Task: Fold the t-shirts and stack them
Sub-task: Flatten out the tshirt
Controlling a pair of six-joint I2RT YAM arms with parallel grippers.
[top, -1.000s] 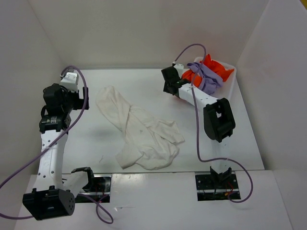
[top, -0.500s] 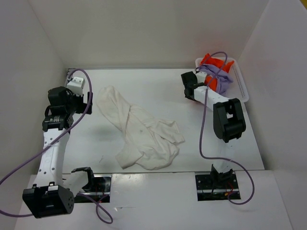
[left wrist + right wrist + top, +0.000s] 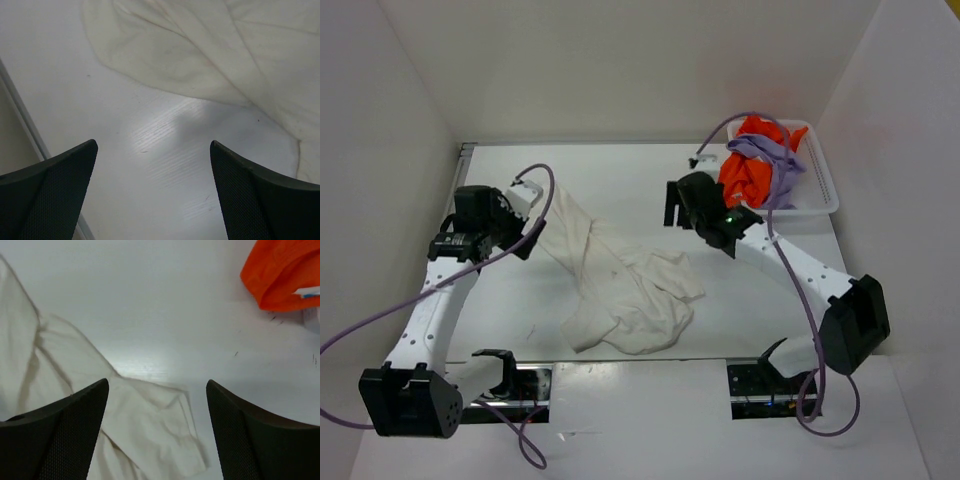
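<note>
step: spread white shirt (image 3: 620, 280), lying crumpled | left gripper (image 3: 153, 145) jaws wide, empty, beside its edge | right gripper (image 3: 157, 385) wide, empty, poised to grab; orange shirt (image 3: 745, 180) waits in basket (image 3: 825, 192)

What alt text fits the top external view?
A crumpled white t-shirt lies mid-table between two arms with open, empty grippers. The left gripper is at its left edge; the right gripper is beside a white mesh basket holding an orange t-shirt and a purple t-shirt.
</note>
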